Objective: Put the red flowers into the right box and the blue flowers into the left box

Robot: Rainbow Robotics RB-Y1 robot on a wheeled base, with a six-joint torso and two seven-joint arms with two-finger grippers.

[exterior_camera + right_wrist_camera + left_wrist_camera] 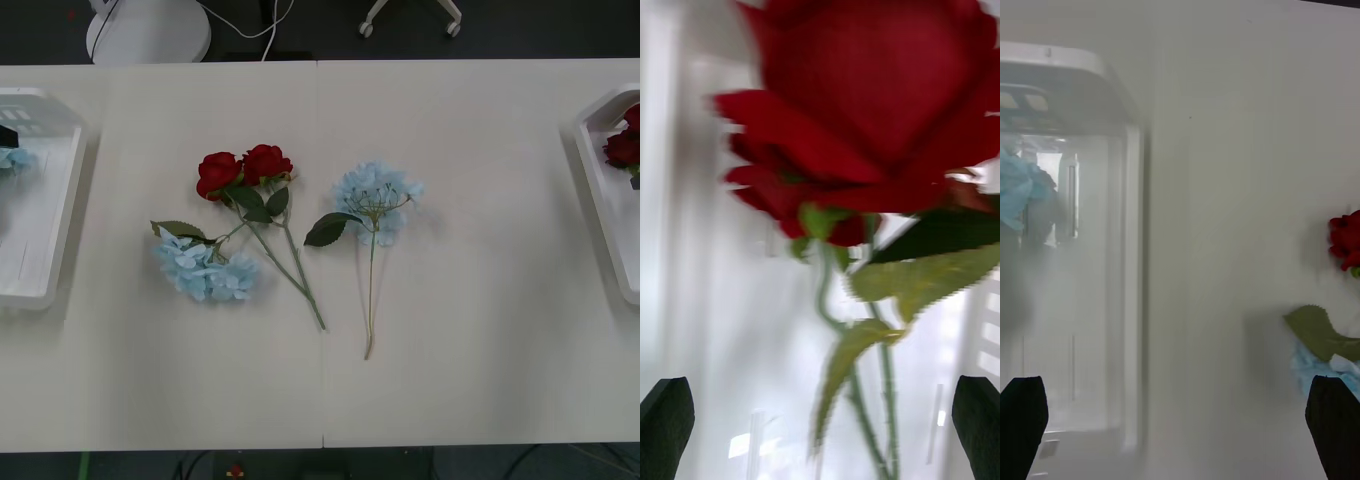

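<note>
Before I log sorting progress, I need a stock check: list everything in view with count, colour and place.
Red flowers on table: two, deep red, centre.
Red flowers in right box: at least one, red.
Blue flowers on table: two, pale blue, centre and centre-left.
Blue flowers in left box: at least one.
Left box: one, white.
Right box: one, white.
Table: one, off-white.
Left gripper: black fingers, open, beside left box.
Right gripper: black fingers, open, over right box.
</note>
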